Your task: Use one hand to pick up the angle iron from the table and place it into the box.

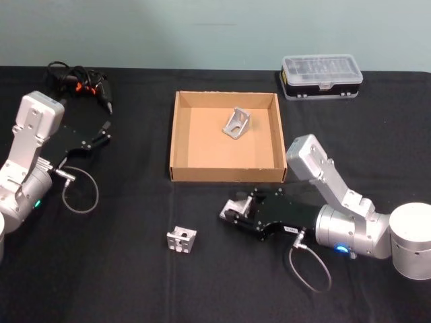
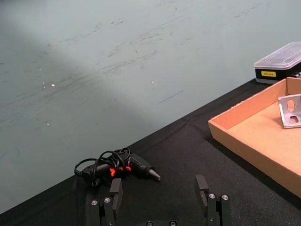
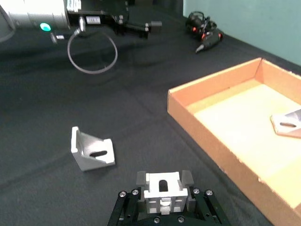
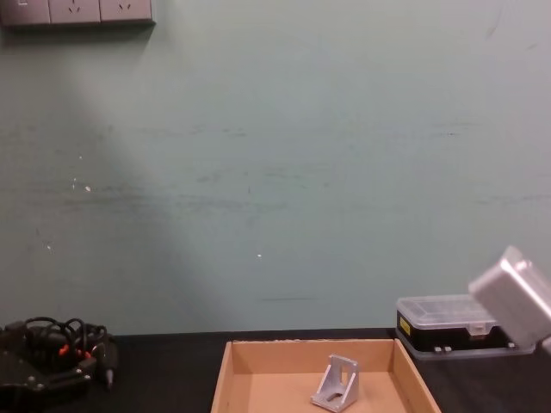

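right gripper point(image 1: 230, 214) is prob pinching an angle iron point(image 3: 162, 189) shallowly, risking dropping it before box point(image 1: 225, 175) at 12 o'clock; left gripper point(image 1: 104, 132) idling, spread

The desk point(image 1: 101, 269) is matte black. The box point(image 1: 180, 134) is plain tan cardboard. The right gripper point(image 1: 229, 214) and the left gripper point(image 1: 104, 133) are black. The held angle iron point(image 3: 162, 188), the angle iron in the box point(image 1: 237, 123) and the angle iron on the desk point(image 1: 182, 240) are pale silver-grey. The plastic case point(image 1: 322, 76) has a clear lid, a black base and a yellow label. The corded tool point(image 1: 81, 84) is black with red-orange marks. The wall point(image 1: 202, 33) is pale green.
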